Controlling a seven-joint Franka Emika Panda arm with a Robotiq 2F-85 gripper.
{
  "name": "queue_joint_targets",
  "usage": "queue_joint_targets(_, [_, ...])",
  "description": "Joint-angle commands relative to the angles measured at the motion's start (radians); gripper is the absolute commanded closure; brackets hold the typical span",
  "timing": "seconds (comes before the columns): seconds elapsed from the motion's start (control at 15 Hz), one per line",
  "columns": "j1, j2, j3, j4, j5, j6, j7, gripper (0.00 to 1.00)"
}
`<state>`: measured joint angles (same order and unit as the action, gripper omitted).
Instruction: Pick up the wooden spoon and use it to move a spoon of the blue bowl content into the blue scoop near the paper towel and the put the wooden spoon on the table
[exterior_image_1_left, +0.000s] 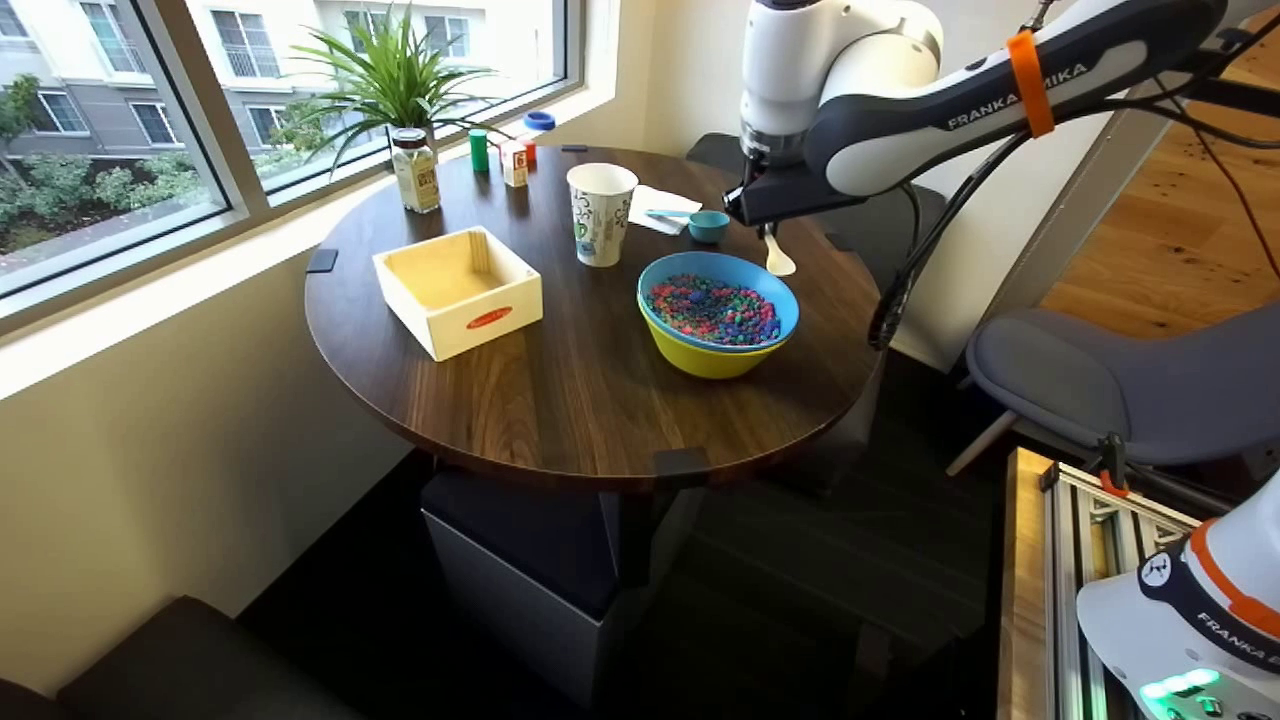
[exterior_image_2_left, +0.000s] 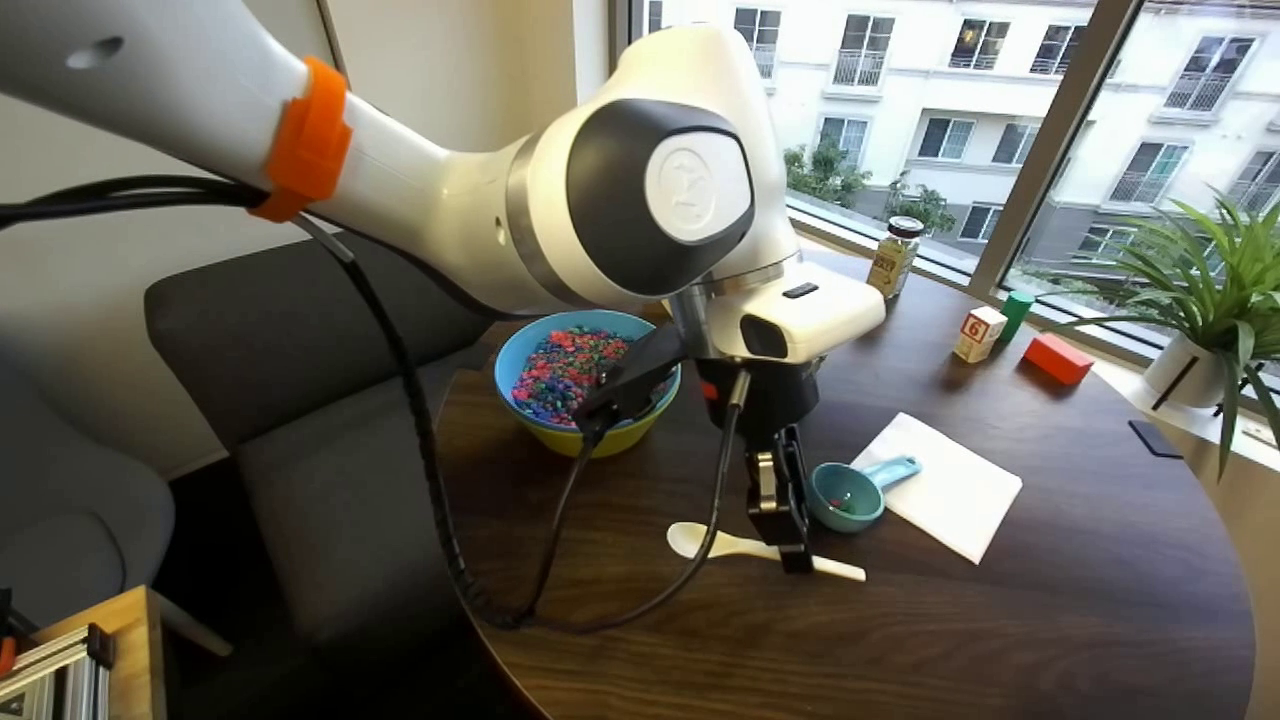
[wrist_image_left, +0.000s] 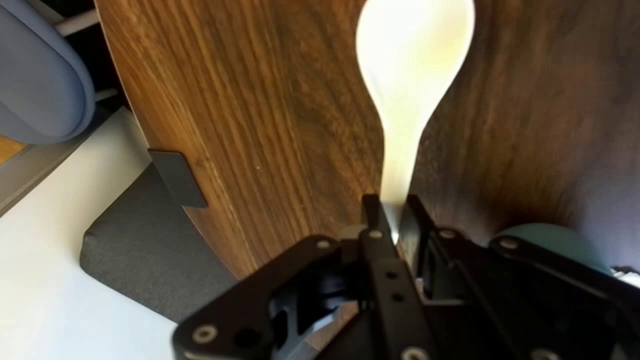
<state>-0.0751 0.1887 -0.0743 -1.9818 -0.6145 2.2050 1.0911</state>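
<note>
The wooden spoon (wrist_image_left: 412, 55) is pale, with its bowl pointing away from my gripper (wrist_image_left: 391, 207) in the wrist view. Both fingers touch its handle, so the gripper is shut on it. In an exterior view the spoon (exterior_image_2_left: 690, 540) is level, at or just above the dark table (exterior_image_2_left: 950, 650); contact is unclear. The blue scoop (exterior_image_2_left: 835, 510) stands beside the gripper (exterior_image_2_left: 790, 555), partly on the paper towel (exterior_image_2_left: 955, 490), with a few coloured bits inside. The blue bowl (exterior_image_1_left: 700, 262), set inside a yellow-green one, holds the multicoloured content (exterior_image_1_left: 715, 308). The scoop's edge (wrist_image_left: 555, 240) shows in the wrist view.
A yellow wooden box (exterior_image_1_left: 490, 318) and a tall paper cup (exterior_image_1_left: 600, 215) stand on the table. A spice jar (exterior_image_1_left: 415, 170), a green cylinder (exterior_image_1_left: 479, 150) and a number block (exterior_image_2_left: 980, 333) stand near the window. The arm's cable (exterior_image_2_left: 420, 420) hangs beside the bowl.
</note>
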Motion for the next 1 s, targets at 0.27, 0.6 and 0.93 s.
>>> queue_joint_targets(0.27, [0.017,-0.019,-0.025,-0.056,0.049,0.015,0.002,0.97])
queue_joint_targets(0.6, [0.016,-0.016,-0.03,-0.073,0.073,0.046,0.017,0.97])
queue_joint_targets(0.93, [0.017,-0.013,-0.032,-0.072,0.128,0.045,0.014,0.97])
